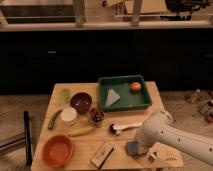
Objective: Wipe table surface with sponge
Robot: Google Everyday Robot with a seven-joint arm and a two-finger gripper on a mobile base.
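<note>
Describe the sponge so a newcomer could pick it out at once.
Start at the wooden table and go to its near right part, where the white robot arm comes in. The sponge is the small blue-grey pad with rounded corners held there in the gripper. The wooden block to its left is tan with a dark stripe; the folded grey cloth sits in the green tray.
</note>
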